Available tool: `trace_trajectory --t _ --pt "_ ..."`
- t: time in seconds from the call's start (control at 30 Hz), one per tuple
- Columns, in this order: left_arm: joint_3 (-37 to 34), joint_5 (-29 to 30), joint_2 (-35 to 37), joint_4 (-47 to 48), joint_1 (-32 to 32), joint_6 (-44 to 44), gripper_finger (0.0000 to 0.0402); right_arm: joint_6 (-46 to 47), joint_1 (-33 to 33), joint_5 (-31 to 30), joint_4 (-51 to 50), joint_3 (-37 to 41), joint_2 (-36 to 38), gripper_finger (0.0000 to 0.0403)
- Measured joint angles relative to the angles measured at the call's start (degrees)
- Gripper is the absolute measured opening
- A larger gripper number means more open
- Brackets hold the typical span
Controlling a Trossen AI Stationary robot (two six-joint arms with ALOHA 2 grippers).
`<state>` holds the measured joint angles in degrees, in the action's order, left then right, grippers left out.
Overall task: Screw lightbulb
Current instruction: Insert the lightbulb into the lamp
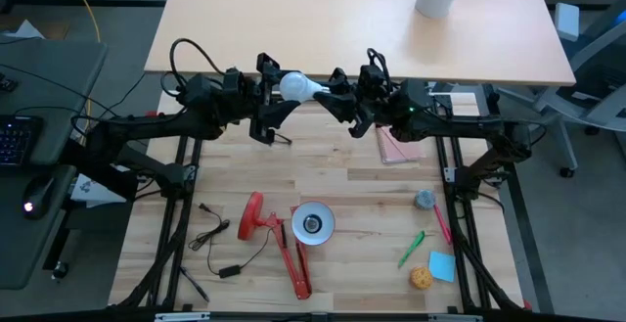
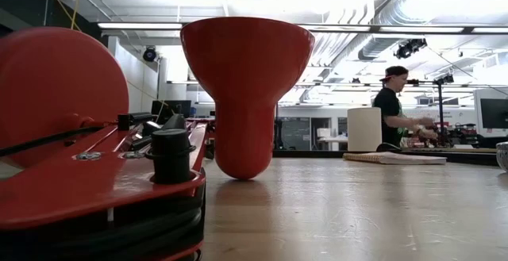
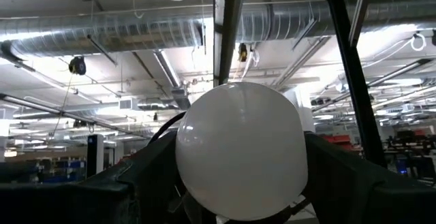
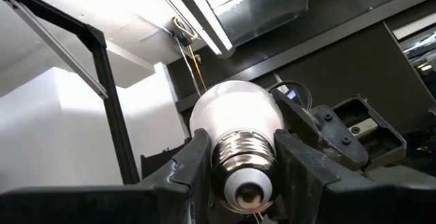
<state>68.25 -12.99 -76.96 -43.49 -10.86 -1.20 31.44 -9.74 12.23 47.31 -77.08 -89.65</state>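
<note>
The lightbulb filled the right wrist view's lower centre, its threaded base clamped between the right gripper's fingers. In the high view's upper centre, the left gripper stood part open around its globe.

Lightbulb: white, silver base. Lamp: red, shade white inside; beside it, green pen, blue note.

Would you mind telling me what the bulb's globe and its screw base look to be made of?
The bulb globe looks like matte, frosted white glass or plastic: evenly opaque, with only a soft sheen. Its base looks like bright polished metal, with shiny threaded ridges and a pale insulating ring around the end contact.
</note>
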Motion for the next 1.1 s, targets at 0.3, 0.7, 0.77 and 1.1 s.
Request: trace_trajectory --t 0.3,0.7,0.77,1.1 --pt "-0.07 1.32 -0.08 0.01 0.06 0.5 0.0222 -1.32 -0.03 -0.12 0.58 0.02 -0.06 0.0166" --pt "-0.22 1.29 2.28 2.93 -2.26 0.53 0.0191 -0.5 -1.74 2.71 -1.94 0.09 1.3 0.0226" --pt "-0.22 1.08 3.72 4.42 -3.16 0.3 0.0191 -0.98 -2.53 3.83 -4.13 0.09 2.29 0.0227" --pt "-0.17 1.67 11.74 34.6 -5.26 2.49 0.0191 -15.67 -4.5 4.97 -30.51 0.06 10.64 0.0228"
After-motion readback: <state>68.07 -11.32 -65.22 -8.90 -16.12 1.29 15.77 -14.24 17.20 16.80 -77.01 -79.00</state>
